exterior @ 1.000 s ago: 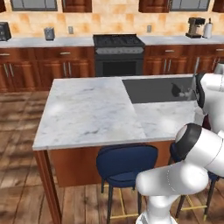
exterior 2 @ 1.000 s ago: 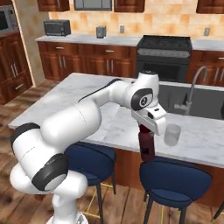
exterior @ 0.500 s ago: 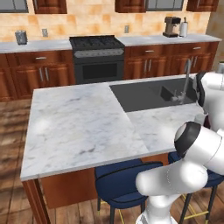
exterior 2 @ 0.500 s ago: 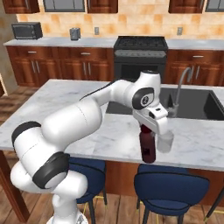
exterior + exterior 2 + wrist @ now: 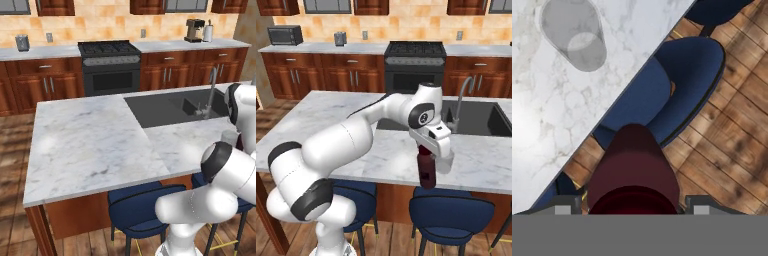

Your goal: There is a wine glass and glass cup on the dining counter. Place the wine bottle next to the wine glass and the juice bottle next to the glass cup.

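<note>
Even, bright, diffuse light is seen across all views, with no single source shown. A soft white glare patch is seen on the dining counter (image 5: 542,125) marble in the hand view. Faint shadow is cast under the blue stools (image 5: 448,220). Rendering is slightly soft and low in detail; the glass cup (image 5: 574,32) is rendered translucent and hazy

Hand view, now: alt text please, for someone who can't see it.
Looking down the gripper, a dark maroon juice bottle sits clamped between its fingertips, hanging past the dining counter edge above a blue stool and wood floor. The glass cup stands on the marble, upper left.
</note>
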{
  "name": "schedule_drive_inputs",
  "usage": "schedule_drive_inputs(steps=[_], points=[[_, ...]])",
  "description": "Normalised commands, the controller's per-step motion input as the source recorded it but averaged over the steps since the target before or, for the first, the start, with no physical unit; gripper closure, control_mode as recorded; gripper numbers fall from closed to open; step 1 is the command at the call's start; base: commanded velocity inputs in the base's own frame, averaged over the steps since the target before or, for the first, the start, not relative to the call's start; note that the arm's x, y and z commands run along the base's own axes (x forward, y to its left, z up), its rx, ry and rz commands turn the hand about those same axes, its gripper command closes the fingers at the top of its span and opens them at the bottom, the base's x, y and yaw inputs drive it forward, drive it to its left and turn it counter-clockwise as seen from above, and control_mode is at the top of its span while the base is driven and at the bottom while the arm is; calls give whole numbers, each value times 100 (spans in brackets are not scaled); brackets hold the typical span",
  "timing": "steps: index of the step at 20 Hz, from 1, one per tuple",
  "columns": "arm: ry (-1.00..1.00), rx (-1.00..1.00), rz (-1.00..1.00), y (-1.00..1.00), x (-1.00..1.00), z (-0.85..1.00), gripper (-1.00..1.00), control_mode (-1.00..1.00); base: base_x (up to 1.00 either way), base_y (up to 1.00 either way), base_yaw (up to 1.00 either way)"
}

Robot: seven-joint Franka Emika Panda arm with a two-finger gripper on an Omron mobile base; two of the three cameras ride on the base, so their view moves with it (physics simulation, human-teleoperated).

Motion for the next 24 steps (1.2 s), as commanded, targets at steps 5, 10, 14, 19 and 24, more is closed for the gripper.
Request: schedule_drive_inputs(steps=[5,10,14,19,24], points=[[0,0,0,0,0,0,100,100,0,0,0],[0,0,0,0,0,0,100,100,0,0,0],[0,0,0,0,0,0,100,100,0,0,0],[0,0,0,0,0,0,100,100,0,9,0],[-5,-6,-1,48,18,3,100,-100,0,0,0]])
